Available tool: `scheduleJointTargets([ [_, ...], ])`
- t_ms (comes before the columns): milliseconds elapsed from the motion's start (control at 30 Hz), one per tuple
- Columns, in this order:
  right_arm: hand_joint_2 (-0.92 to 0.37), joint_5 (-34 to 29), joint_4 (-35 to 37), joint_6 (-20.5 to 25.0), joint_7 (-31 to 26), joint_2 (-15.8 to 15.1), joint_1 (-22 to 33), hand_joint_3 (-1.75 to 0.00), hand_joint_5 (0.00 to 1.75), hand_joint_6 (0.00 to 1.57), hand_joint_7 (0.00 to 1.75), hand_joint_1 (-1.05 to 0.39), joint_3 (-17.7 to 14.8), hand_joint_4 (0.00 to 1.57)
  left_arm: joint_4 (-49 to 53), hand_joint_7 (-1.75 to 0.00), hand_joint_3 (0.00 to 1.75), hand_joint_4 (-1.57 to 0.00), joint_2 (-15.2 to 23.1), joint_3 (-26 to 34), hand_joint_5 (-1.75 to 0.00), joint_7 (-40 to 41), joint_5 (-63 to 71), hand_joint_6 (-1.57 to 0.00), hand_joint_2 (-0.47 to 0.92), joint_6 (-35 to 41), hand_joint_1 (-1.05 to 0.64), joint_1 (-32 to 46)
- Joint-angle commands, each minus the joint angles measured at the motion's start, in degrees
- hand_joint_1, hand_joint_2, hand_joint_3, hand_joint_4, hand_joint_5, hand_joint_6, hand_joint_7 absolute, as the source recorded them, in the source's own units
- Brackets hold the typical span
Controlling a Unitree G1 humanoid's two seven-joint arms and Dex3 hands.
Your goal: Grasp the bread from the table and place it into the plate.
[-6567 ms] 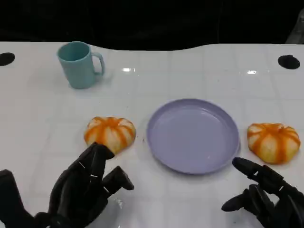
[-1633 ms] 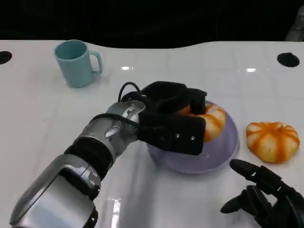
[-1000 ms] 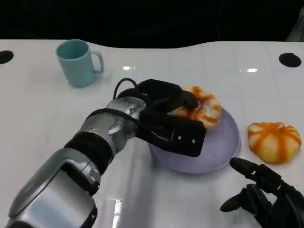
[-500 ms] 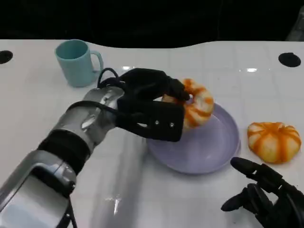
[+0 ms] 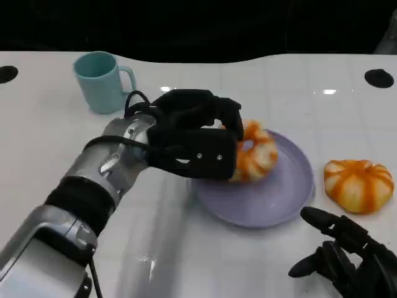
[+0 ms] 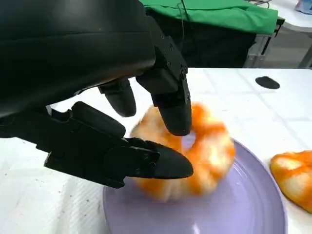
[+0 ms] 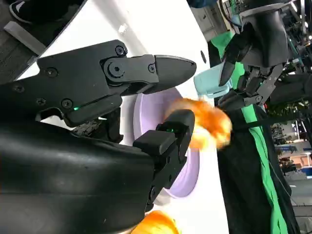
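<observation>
Figure: placement stage, bread over plate. My left hand (image 5: 195,133) reaches from the near left across the table (image 5: 56,143) and has just let go of the bread (image 5: 254,155), an orange-and-white striped bun. In the left wrist view, the fingers and thumb stand apart, no longer pinching the soft bun. The bread sits over the middle of the purple plate (image 5: 291,186); whether its underside already touches the plate surface I cannot tell, since the bun is blurred in the wrist views. I judge that the grip is opened because the bread is over the plate's middle rather than its left rim, so letting go now should leave it on the plate.

My right hand (image 5: 347,257) rests at the near right with fingers apart, holding nothing; it stays low and out of the way of the left arm's reach. A second bread (image 5: 358,185) lies on the table just right of the plate, within the right hand's side. A teal mug (image 5: 102,82) stands at the far left, well apart from the work.
</observation>
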Motion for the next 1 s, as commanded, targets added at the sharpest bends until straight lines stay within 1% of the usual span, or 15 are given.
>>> scheduleJointTargets([
  [33, -0.92, 0.3, -0.5, -0.2, 0.0, -0.6, 0.2, -0.34, 1.15, 0.89, 0.43, -0.75, -0.2, 0.71, 1.3, -0.87, 0.23, 0.00, -0.1, 0.9, -1.17, -2.4, -1.8, -0.64, 0.92, 0.5, -0.66, -0.6],
  [167, -0.92, -0.1, -0.9, -0.4, -0.3, -0.6, 0.3, -0.34, 1.14, 0.90, 0.43, -0.75, -0.1, 0.71, 2.3, -0.77, 0.23, 0.00, -0.2, 1.0, -1.03, -4.4, -3.0, -0.69, 0.92, 0.1, -0.66, -1.0],
  [333, -0.92, 0.6, -1.2, 0.5, -0.2, -0.6, 0.4, -0.34, 1.14, 0.90, 0.43, -0.75, -0.2, 0.72, 2.5, -0.73, 0.23, -0.04, -0.2, 1.2, -1.00, -5.6, -3.6, -0.70, 0.92, 0.1, -0.65, -1.2],
  [433, -0.92, 0.3, -1.3, 0.3, -0.4, -0.7, 0.5, -0.34, 1.14, 0.90, 0.43, -0.75, -0.1, 0.72, 1.6, -0.73, 0.23, -0.04, 0.3, 1.9, -0.99, -6.2, -4.7, -0.70, 0.92, -0.5, -0.65, -0.5],
  [467, -0.92, 0.0, -1.5, 0.4, -0.6, -0.7, 0.6, -0.34, 1.14, 0.90, 0.43, -0.75, 0.0, 0.72, 0.7, -0.85, 0.26, -0.12, 0.7, 3.0, -0.95, -6.7, -6.3, -0.60, 0.92, -1.3, -0.66, 0.3],
  [500, -0.92, -0.1, -1.6, 0.4, -0.8, -0.7, 0.6, -0.34, 1.14, 0.90, 0.44, -0.75, 0.0, 0.72, 0.0, -1.02, 0.26, -0.19, 1.0, 3.8, -1.03, -7.1, -7.5, -0.49, 0.92, -1.8, -0.65, 1.0],
  [533, -0.92, -0.2, -1.7, 0.4, -0.9, -0.7, 0.7, -0.34, 1.14, 0.90, 0.44, -0.75, 0.1, 0.72, -0.4, -1.09, 0.26, -0.21, 1.2, 4.3, -1.06, -7.5, -8.2, -0.45, 0.92, -2.1, -0.64, 1.4],
  [567, -0.92, -0.1, -1.7, 0.3, -0.8, -0.6, 0.7, -0.34, 1.15, 0.90, 0.44, -0.75, 0.1, 0.72, -0.8, -1.12, 0.26, -0.22, 1.0, 6.0, -1.08, -8.0, -10.8, -0.43, 0.92, -3.2, -0.64, 2.5],
  [600, -0.92, 0.0, -1.6, 0.2, -0.7, -0.5, 0.7, -0.34, 1.15, 0.90, 0.43, -0.75, 0.1, 0.72, -1.1, -1.13, 0.22, -0.28, 0.9, 7.3, -1.25, -8.5, -12.6, -0.44, 0.92, -3.9, -0.59, 3.3],
  [633, -0.92, 0.1, -1.6, 0.1, -0.6, -0.5, 0.7, -0.34, 1.15, 0.90, 0.43, -0.75, 0.1, 0.72, -1.3, -1.14, 0.21, -0.30, 0.8, 8.1, -1.31, -8.8, -13.8, -0.44, 0.92, -4.4, -0.57, 3.8],
  [700, -0.92, 0.1, -1.6, 0.0, -0.6, -0.5, 0.7, -0.34, 1.15, 0.89, 0.43, -0.75, 0.2, 0.72, -1.5, -1.14, 0.20, -0.31, 0.8, 8.6, -1.37, -9.2, -14.7, -0.44, 0.92, -4.7, -0.55, 4.2],
  [733, -0.92, 0.0, -1.6, 0.0, -0.7, -0.5, 0.7, -0.34, 1.15, 0.89, 0.43, -0.75, 0.2, 0.72, -4.0, -1.14, 0.20, -0.31, 0.3, 11.8, -1.38, -10.7, -19.8, -0.44, 0.92, -4.7, -0.55, 7.1],
  [800, -0.92, 0.2, -1.6, 0.2, -0.6, -0.5, 0.7, -0.35, 1.15, 0.90, 0.43, -0.74, 0.1, 0.72, -8.9, -1.16, 0.25, -0.39, -1.1, 17.6, -1.48, -14.2, -29.6, -0.42, 0.92, -2.4, -0.54, 12.2],
  [867, -0.92, 0.3, -1.6, 0.2, -0.5, -0.6, 0.6, -0.35, 1.15, 0.90, 0.44, -0.74, 0.1, 0.72, -11.4, -1.17, 0.27, -0.40, -1.5, 19.3, -1.50, -15.7, -33.0, -0.41, 0.92, -0.6, -0.54, 14.1],
  [1000, -0.92, 0.2, -1.7, 0.2, -0.7, -0.6, 0.7, -0.35, 1.15, 0.90, 0.43, -0.75, 0.0, 0.72, -21.2, -1.14, 0.39, -0.39, -2.5, 24.7, -1.45, -21.2, -45.7, -0.35, 0.92, 12.7, -0.52, 19.9],
])
